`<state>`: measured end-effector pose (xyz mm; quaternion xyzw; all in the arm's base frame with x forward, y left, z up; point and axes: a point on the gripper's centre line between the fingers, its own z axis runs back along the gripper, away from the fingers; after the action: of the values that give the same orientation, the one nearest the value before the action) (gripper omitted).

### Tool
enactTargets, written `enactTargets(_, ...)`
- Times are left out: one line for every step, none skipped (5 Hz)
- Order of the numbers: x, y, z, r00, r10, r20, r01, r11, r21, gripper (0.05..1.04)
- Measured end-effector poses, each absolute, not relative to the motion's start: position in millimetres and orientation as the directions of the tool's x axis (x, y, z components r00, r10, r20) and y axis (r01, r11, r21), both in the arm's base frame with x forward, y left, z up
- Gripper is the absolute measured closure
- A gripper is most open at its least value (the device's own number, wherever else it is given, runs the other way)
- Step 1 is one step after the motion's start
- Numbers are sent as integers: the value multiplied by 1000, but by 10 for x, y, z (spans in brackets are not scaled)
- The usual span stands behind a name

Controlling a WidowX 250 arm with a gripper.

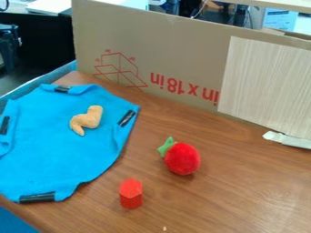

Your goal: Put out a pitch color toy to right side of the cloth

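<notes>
A peach toy (90,119) lay on the blue cloth (57,157), presumably awaiting its move rightward; I couldn't tell the claw's state.

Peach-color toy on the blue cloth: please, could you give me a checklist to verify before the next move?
1. Peach-color toy lies on the blue cloth: ok.
2. Toy placed on the table, right of the cloth: not ok, this step is not yet done.
3. Toy separated from the black strip to its right: ok.
4. Red toy with green leaf apart from the cloth: ok.
5. Red block upright and apart from the cloth: ok.
6. Cloth fixed firmly to the table: cannot tell.
</notes>
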<state>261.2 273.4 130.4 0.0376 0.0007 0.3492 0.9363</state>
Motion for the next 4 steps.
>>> enactTargets(2614, 2715, 1146, 754, 656, -14, -655, 754, 59, 83)
enactTargets(2725, 2589, 994, 755, 656, 3, -656, 755, -6, 83)
enactTargets(2920, 2410, 883, 757, 652, 45, -649, 758, -56, 83)
enactTargets(3080, 2321, 897, 752, 654, 85, -643, 756, -124, 83)
